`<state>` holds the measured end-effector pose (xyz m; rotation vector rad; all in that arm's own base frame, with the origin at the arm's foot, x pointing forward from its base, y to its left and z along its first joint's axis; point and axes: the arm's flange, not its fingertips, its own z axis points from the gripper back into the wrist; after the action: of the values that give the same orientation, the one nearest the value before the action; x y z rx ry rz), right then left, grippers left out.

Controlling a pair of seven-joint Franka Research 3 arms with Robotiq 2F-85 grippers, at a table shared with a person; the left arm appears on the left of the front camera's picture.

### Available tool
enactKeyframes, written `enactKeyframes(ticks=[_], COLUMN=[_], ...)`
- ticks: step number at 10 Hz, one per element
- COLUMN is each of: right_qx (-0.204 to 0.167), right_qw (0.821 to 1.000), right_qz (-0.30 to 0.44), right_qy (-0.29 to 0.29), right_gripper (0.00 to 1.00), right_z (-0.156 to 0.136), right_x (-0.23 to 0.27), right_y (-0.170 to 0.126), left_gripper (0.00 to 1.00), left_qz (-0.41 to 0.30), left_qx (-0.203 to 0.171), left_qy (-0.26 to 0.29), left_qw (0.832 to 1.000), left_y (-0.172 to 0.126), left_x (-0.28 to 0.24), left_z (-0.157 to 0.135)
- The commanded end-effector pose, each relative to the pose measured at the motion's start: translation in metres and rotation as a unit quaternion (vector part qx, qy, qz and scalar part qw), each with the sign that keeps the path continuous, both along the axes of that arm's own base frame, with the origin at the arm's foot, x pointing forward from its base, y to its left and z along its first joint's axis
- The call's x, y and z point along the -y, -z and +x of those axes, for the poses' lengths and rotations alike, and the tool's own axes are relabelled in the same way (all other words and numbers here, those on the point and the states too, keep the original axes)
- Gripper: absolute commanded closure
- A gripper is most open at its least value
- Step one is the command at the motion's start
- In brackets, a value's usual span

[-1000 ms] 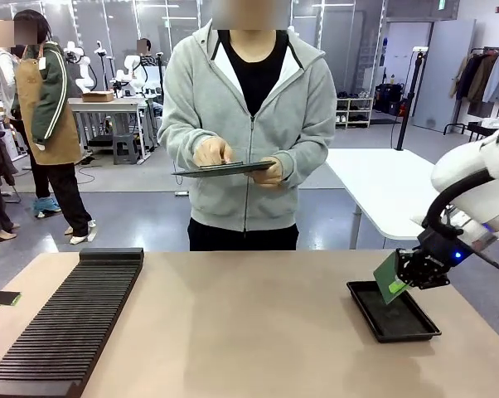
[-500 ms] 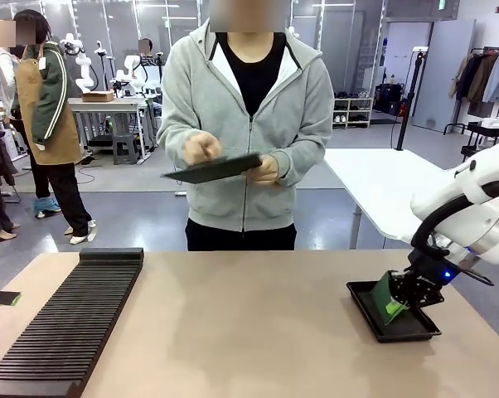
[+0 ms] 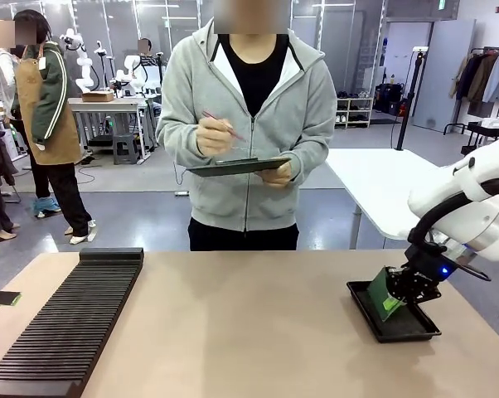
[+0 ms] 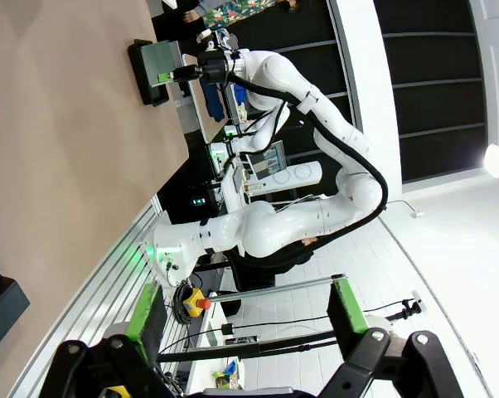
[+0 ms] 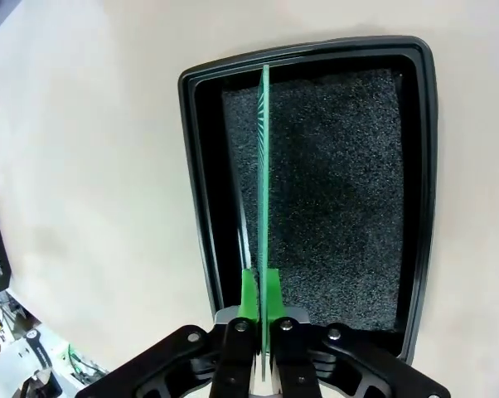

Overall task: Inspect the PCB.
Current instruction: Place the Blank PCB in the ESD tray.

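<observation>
The right gripper (image 5: pixel 259 286) pinches the PCB (image 5: pixel 264 174) edge-on between its green pads (image 5: pixel 248 292). The thin green board stands over a black tray (image 5: pixel 419 166) lined with dark speckled foam (image 5: pixel 341 182), on a beige table (image 5: pixel 92 166).

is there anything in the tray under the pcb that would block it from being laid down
Nothing visible does. The right end effector holds the PCB edge-on over the black tray, and the tray's dark foam lining is bare beneath it.
</observation>
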<state>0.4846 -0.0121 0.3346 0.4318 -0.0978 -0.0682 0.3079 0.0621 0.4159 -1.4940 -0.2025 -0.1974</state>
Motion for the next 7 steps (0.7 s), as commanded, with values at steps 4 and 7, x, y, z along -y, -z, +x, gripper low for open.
enactKeyframes(ticks=[4, 7], right_qx=[0.005, 0.016], right_qw=[1.000, 1.000], right_qz=[0.000, -0.014], right_qy=[-0.009, -0.010], right_gripper=[0.70, 0.28], right_z=[-0.0090, -0.0142], right_x=[-0.0081, -0.0101], right_y=[0.0006, -0.0007], left_gripper=[0.00, 0.00], left_qz=[-0.001, -0.001], left_qx=[0.004, 0.004], left_qy=[0.001, 0.001], left_qw=[1.000, 1.000], left_y=[-0.0026, -0.0026], left_x=[0.0009, 0.0009], left_z=[0.0026, 0.0026])
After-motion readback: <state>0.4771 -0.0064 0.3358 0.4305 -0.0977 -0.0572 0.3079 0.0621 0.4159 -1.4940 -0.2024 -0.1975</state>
